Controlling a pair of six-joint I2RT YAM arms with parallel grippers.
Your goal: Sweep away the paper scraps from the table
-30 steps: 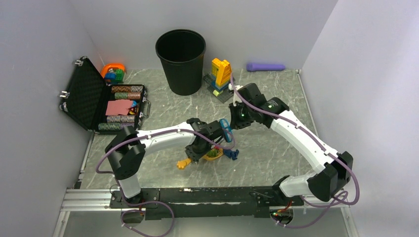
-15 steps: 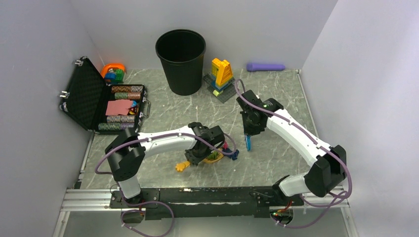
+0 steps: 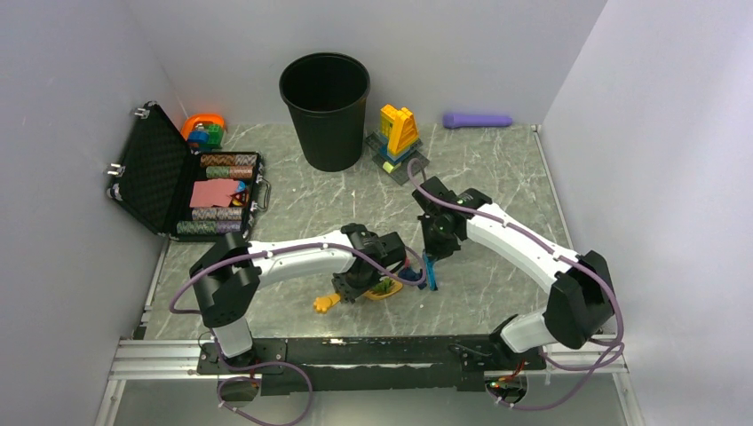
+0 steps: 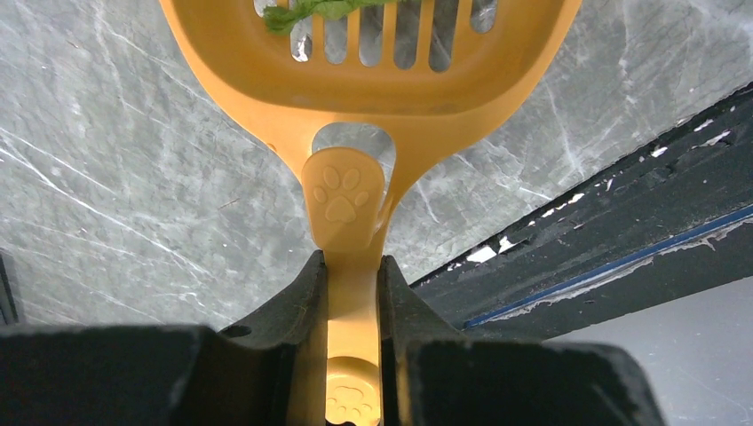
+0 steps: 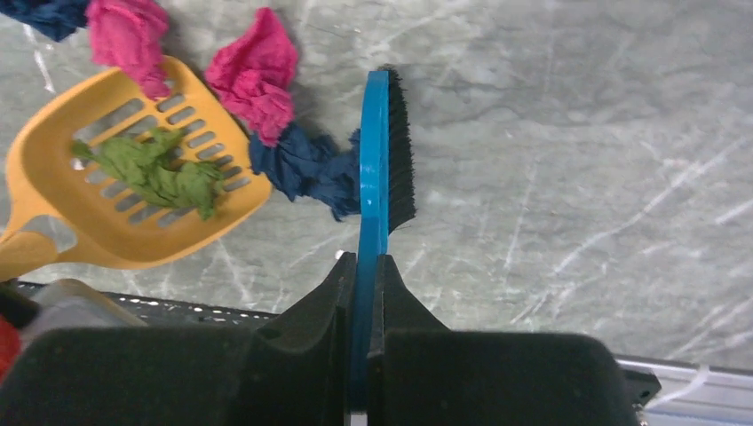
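Near the middle of the table (image 3: 497, 177), close to its near edge, we find the paper scraps (image 5: 253, 80) in a loose cluster of soft, crumpled wads. One green wad (image 5: 155, 169) lies inside the scoop (image 5: 133, 222), a shallow bowl of smooth orange moulded plastic with parallel slots and a flat handle embossed with paw prints. Two magenta wads (image 5: 129, 35) sit at the bowl's open rim. A dark blue wad (image 5: 306, 169) lies between that rim and the brush (image 5: 377, 133), just right of it and against the brush's thin blue plastic back; short black bristles line the other side. The left gripper (image 4: 352, 271) is clamped on the scoop's handle, black fingers pressed to both flat faces. The right gripper (image 5: 364, 266) is closed tight on the brush's narrow handle. At the far side stands a round, tapered black bin (image 3: 325, 111); we cannot tell what its dark interior holds. At the far left a foam-lined case (image 3: 151, 169) lies open, holding rows of striped discs and a pink rectangle.
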